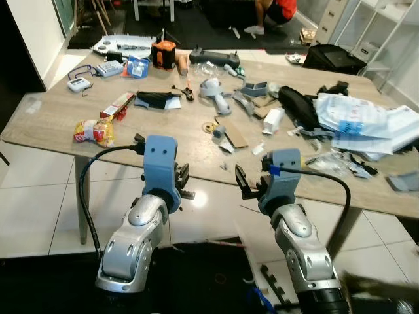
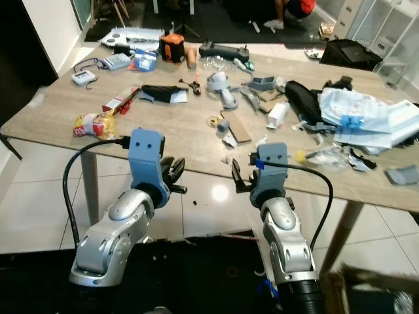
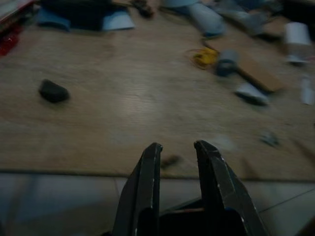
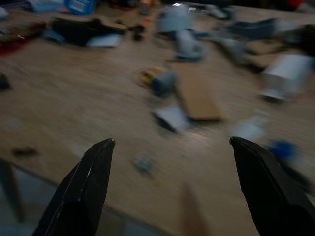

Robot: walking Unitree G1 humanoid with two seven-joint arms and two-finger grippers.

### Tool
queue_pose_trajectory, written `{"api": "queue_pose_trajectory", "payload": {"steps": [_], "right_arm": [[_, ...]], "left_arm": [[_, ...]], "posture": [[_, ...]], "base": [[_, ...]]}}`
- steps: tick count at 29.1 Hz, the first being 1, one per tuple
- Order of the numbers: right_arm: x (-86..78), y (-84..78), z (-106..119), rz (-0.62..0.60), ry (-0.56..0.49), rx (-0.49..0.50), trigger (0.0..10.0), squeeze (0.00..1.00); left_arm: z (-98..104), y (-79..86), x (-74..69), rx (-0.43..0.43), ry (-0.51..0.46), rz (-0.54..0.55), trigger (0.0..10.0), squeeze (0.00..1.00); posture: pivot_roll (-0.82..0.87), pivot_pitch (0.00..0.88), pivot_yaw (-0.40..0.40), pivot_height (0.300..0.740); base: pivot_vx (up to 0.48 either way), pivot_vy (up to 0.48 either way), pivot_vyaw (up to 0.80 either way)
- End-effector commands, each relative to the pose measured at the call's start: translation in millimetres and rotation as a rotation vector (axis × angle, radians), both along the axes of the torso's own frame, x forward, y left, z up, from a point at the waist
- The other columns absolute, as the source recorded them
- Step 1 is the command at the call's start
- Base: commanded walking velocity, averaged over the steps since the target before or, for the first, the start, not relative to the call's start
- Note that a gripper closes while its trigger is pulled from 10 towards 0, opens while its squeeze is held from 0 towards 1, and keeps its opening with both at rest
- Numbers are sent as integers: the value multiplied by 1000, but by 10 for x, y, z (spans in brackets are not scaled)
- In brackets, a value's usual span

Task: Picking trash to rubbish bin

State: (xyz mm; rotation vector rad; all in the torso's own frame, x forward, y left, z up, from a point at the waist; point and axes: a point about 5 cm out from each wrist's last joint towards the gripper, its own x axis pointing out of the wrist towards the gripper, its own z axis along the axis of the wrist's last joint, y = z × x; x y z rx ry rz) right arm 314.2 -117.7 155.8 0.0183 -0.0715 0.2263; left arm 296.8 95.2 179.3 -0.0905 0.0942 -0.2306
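Table [image 1: 163,140] wide, wooden, strewn with clutter. Left tool [image 3: 176,150] at near edge, fingers narrowly parted, empty. Right tool [image 4: 172,142] beside it, fingers spread wide, empty. Snack wrapper [image 1: 93,131] near left. Paper scrap [image 1: 226,148] mid-table.

My two grippers, left [image 1: 184,178] and right [image 1: 251,184], face one wooden table [image 1: 59,118]. On it I count one red-and-yellow snack wrapper [image 1: 93,131], one red carton [image 1: 118,104], one orange-and-black device [image 1: 164,55] and one black pouch [image 1: 298,106]. Small scraps near the front edge [image 1: 227,148] number perhaps five; blur prevents a firm count.
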Motion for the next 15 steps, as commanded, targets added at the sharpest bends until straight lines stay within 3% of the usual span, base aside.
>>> {"api": "queue_pose_trajectory", "payload": {"steps": [1,15], "right_arm": [[-21,-10,-28,4,7,3,10000,0],[-16,-4,34,2,-22,15,10000,0]], "left_arm": [[-20,-31,-21,0,3,-16,10000,0],[25,-34,-23,-9,-30,-18,10000,0]], "posture": [[97,135,-44,740],[97,137,-46,740]], "base": [[379,0,0],[338,0,0]]}}
